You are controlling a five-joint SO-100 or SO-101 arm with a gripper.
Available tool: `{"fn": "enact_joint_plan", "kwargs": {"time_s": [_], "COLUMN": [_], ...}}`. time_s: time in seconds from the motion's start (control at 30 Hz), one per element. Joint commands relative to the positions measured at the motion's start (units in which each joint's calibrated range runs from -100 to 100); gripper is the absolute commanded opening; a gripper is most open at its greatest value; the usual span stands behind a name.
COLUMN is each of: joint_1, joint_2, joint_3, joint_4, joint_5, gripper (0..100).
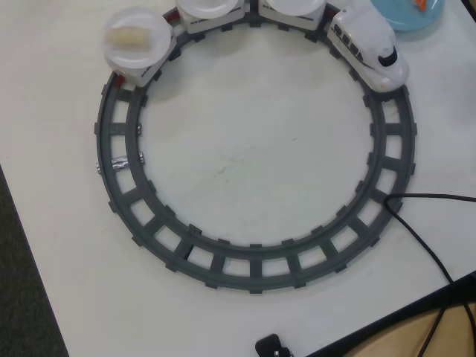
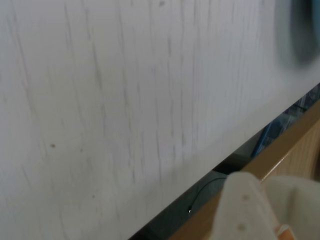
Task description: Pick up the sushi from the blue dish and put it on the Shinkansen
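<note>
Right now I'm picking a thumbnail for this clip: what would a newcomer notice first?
The dark circular track fills the overhead view. The white Shinkansen rides its upper right curve, its cars carrying white dishes; the rearmost dish, upper left, holds a pale sushi piece. A blue dish peeks in at the top right corner.

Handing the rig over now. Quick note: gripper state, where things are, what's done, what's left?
Gripper: only a white finger shows at the bottom of the blurred wrist view, over the table near its edge; open or shut unclear.
Train sits at the top right of the round track, pulling cars with white dishes.
The rear car's dish, top left, already carries a pale sushi piece.
Blue dish is at the top right corner with something orange on it, mostly cropped.
Left: likely move that orange piece onto an empty dish.
</note>
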Motion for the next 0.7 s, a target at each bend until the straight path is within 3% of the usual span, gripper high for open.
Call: {"fn": "enact_joint_plan", "kwargs": {"time_s": [0.0,0.43,0.57,0.67], "joint_1": [0.2,0.1,0.2,0.1], "joint_2": [-1.4,2.0,13.9,26.1], "joint_3": [-0.2,-3.7,-12.4,-22.2], "joint_4": [0.7,0.9,0.3,0.3], "joint_5": [-0.3,0.7,9.7,10.7], "gripper": [2,2,2,2]}}
